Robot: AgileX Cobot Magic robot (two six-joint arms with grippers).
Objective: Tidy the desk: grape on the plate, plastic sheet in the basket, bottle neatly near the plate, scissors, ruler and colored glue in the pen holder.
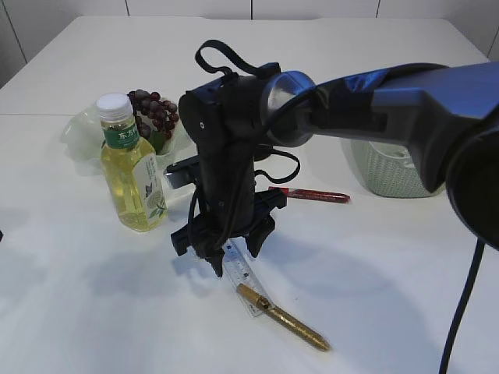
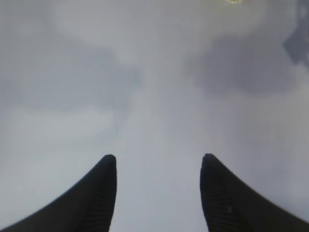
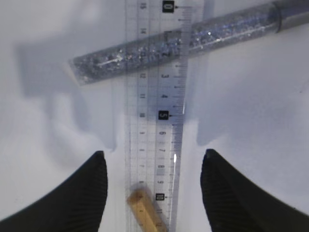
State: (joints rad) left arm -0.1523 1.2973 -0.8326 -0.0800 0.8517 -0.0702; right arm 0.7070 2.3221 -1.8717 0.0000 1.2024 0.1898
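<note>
The right hand (image 3: 152, 188) hangs spread over the ruler (image 3: 154, 121), a finger to each side, so picking up the ruler looks like the step in hand; next it must lower and pinch squarely. The left hand (image 2: 158, 193) is spread over bare surface (image 2: 154, 96). Counted: one basket (image 1: 386, 167), one bottle (image 1: 132, 167), one grape bunch (image 1: 154, 113), three glue tubes – gold (image 1: 284, 315), red (image 1: 312, 195), silver (image 3: 178, 43).
</note>
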